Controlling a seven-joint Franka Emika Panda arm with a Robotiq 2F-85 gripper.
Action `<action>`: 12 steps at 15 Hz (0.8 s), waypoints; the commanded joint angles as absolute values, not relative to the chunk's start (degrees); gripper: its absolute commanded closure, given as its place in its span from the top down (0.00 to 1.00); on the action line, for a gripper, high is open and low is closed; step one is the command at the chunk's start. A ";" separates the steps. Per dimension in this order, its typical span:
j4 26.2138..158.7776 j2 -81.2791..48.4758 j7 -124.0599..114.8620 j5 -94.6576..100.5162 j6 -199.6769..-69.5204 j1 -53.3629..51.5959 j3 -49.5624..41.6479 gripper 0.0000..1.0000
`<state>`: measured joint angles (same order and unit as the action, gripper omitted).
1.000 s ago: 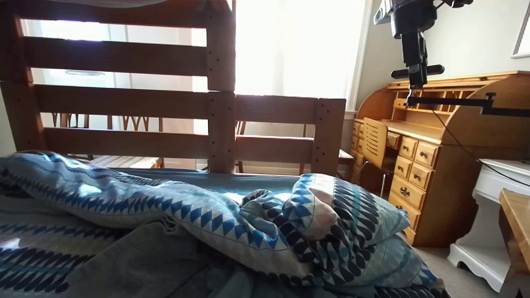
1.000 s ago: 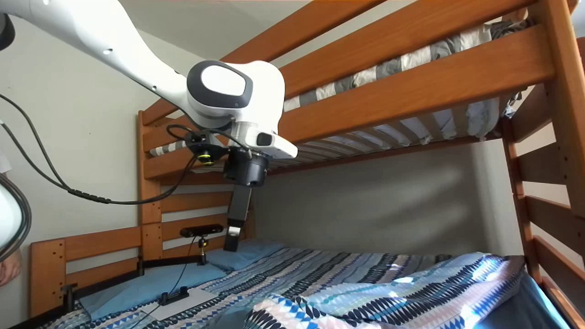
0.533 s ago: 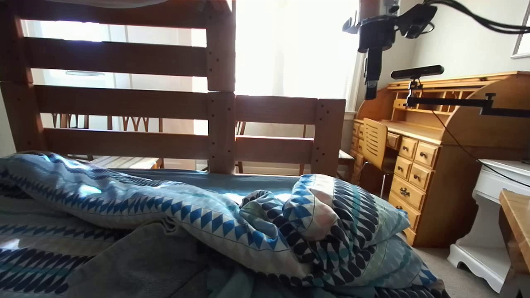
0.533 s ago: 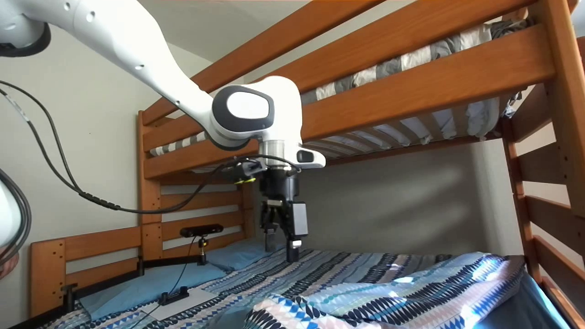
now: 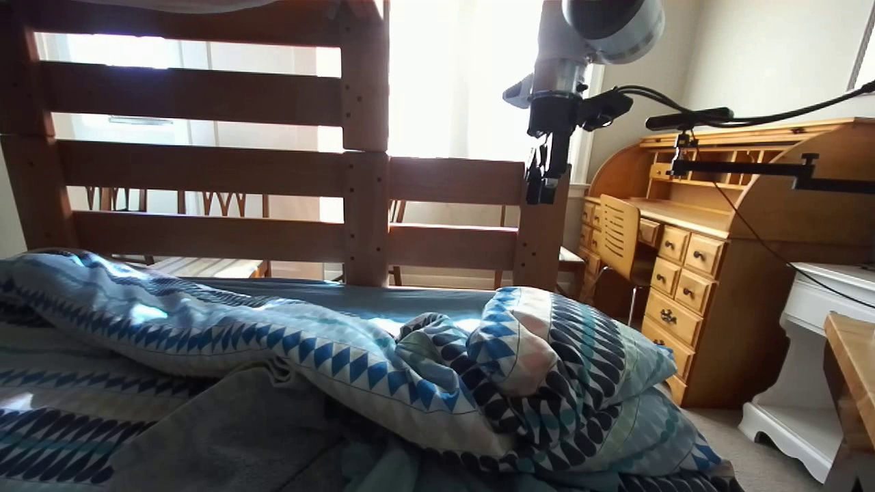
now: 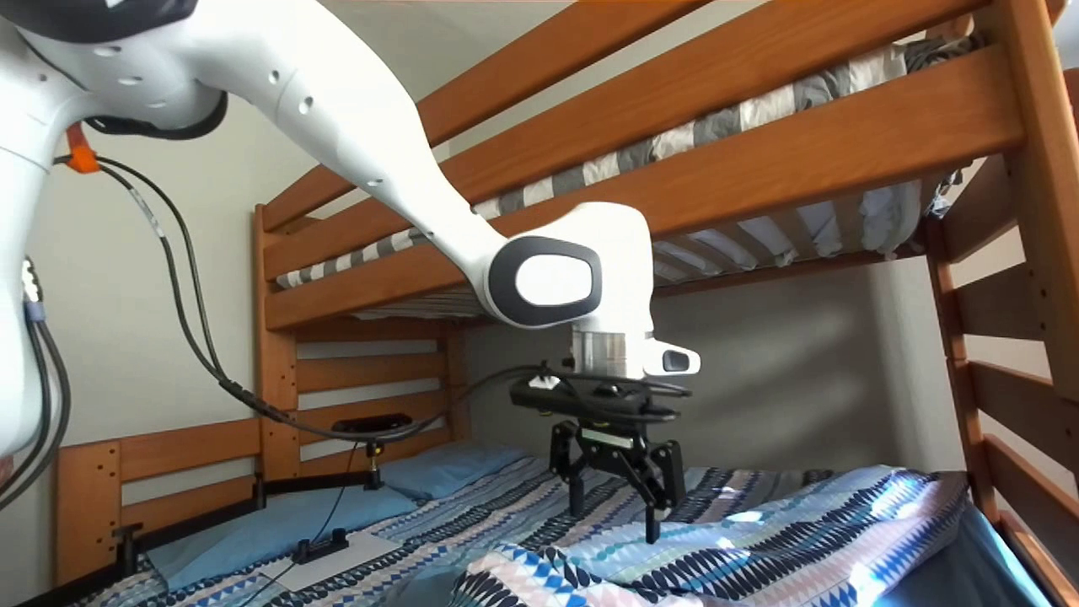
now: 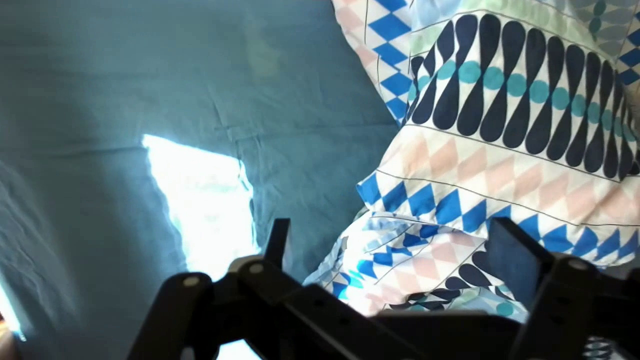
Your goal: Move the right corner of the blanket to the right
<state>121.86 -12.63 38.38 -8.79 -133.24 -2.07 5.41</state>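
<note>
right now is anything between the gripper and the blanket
Nothing visible: in an exterior view the gripper hangs open, and in the wrist view the rumpled blanket lies beside the blue-green sheet, with only the gripper over it.

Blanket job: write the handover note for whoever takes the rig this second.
Gripper: hangs in the air, fingers apart, holding nothing.
Blanket: lies rumpled in both exterior views.
Right corner: likely the bunched end that shows between and beyond the fingers in the wrist view, beside the plain blue sheet.
Done: apparently only the positioning overhead; no grasp yet.
Left, probably: lower, pinch the corner, draw it right, let go. Check first whose right is meant.
</note>
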 commanded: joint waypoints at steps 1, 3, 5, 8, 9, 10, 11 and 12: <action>113.63 -22.11 53.24 -15.81 -131.03 2.28 8.44 1.00; 110.24 -26.14 59.94 -18.32 -128.08 4.69 9.88 1.00; 106.83 -29.69 64.06 -19.33 -122.90 6.47 10.60 1.00; 101.74 -34.35 66.70 -19.24 -112.73 7.87 10.44 1.00; 100.21 -35.72 66.35 -19.11 -109.20 7.95 10.19 1.00; 98.80 -36.96 65.92 -19.11 -106.34 7.95 10.02 1.00; 97.56 -38.13 63.87 -19.27 -103.96 7.60 9.71 1.00; 96.41 -39.11 61.96 -19.63 -102.17 7.32 9.43 1.00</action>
